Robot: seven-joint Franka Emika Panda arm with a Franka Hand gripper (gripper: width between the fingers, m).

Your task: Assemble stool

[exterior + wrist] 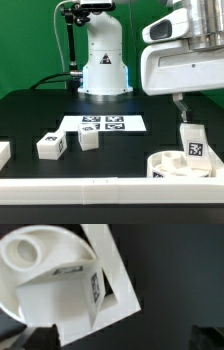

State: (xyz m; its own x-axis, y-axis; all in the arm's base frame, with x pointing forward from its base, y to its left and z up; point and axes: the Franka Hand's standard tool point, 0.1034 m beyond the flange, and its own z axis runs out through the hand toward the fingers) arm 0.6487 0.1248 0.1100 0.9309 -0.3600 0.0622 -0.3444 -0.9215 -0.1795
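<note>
Standing upright in the round seat (158, 163), one leg (192, 141) looked placed, perhaps not yet fixed. The gripper (180, 106) hung just above the seat, its jaws spread wide, holding nothing. A second leg (88, 139) and a third leg (52, 146) lay loose, well off to the exterior view's left of the seat, so most of the assembly seemed left. No writing was readable, only black-and-white marker tags.

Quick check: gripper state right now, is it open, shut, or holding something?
Gripper: open, jaws wide apart, gripping nothing; a stool leg stands upright just below it, by the seat.
</note>
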